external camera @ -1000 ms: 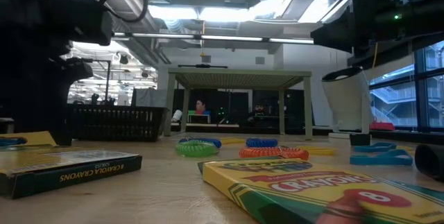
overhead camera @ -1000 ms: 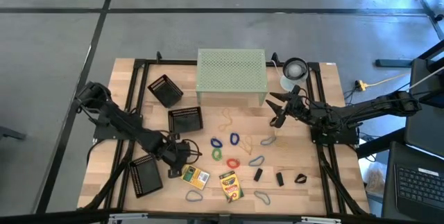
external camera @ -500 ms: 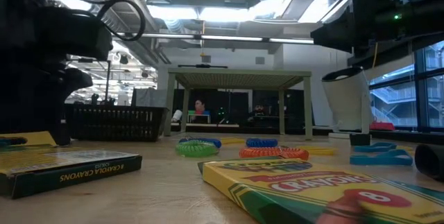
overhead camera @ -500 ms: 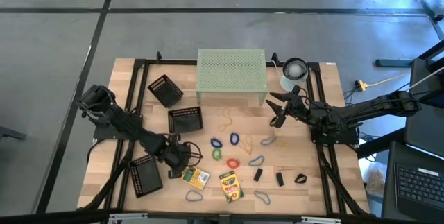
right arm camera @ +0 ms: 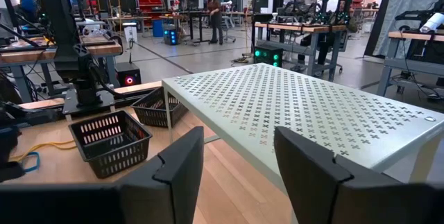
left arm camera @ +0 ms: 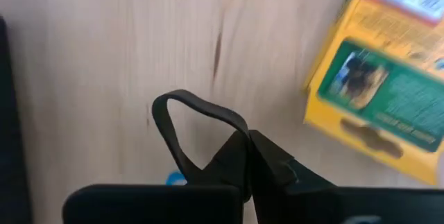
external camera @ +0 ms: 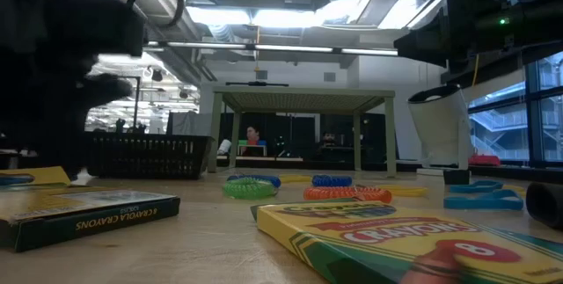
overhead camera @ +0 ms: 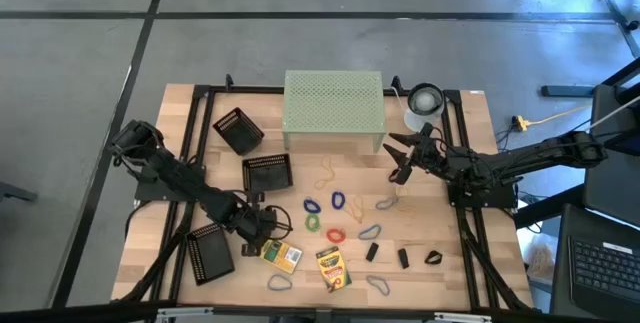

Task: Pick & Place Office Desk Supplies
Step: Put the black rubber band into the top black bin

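My left claw (left arm camera: pixel 246 156) is pressed together on a thin dark band (left arm camera: pixel 182 123), pinching one end while the rest of the loop stands free over the tabletop (left arm camera: pixel 90 57). In the high view that claw (overhead camera: pixel 262 225) sits at lower left of centre, just beside a crayon box (overhead camera: pixel 283 255). I judge the band very light, soft and springy, so it could slip out of a shallow pinch; a deeper bite across the strand should hold better. The boxes look stiff and light, best gripped across the narrow sides. The second box (overhead camera: pixel 332 268) lies near the first at lower centre, with coloured bands (overhead camera: pixel 335 218) scattered mid-frame and black clips (overhead camera: pixel 402 257) to the lower right. In the low view, the near box (external camera: pixel 88 215) reads "CRAYOLA CRAYONS" along its side, and the other (external camera: pixel 405 242) shows an "8". My right claw (overhead camera: pixel 399 156) hovers spread beside the green riser (overhead camera: pixel 334 109).
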`<control>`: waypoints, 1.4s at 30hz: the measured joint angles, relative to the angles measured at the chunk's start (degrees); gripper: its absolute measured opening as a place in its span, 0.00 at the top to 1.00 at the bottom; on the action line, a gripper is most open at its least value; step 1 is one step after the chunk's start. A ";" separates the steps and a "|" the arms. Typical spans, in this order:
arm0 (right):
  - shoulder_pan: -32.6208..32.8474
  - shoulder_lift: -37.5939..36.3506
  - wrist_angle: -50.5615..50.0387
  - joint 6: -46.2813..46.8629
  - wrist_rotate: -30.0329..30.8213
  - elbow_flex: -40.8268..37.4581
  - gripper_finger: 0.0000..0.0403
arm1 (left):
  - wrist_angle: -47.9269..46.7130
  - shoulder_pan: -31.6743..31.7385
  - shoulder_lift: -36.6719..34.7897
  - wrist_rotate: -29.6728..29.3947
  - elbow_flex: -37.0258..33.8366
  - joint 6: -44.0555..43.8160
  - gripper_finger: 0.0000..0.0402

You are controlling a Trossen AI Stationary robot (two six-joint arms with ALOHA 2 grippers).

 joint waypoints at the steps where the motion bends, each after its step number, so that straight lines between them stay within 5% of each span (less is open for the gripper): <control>1: 0.00 0.00 0.00 0.00 0.00 0.00 0.55 | 0.05 0.00 -0.04 -0.75 0.75 1.32 0.99; 8: 0.00 0.00 0.00 0.26 0.00 0.00 0.55 | -1.31 0.02 -0.07 -11.71 8.69 10.80 0.99; 14: 0.00 0.00 0.00 0.26 0.01 0.00 0.55 | -12.99 0.04 -0.16 -27.00 18.95 9.24 0.98; 21: 0.00 0.00 0.01 0.24 0.00 0.00 0.55 | -30.53 0.75 -0.16 -37.03 28.23 7.69 0.98; 31: -0.02 0.00 0.00 0.24 0.01 0.00 0.55 | -62.67 11.35 -1.45 -35.85 33.60 -9.11 0.99; 42: -0.02 0.00 0.00 0.22 0.01 0.00 0.55 | -59.18 29.62 -13.34 -30.89 25.56 -3.09 0.99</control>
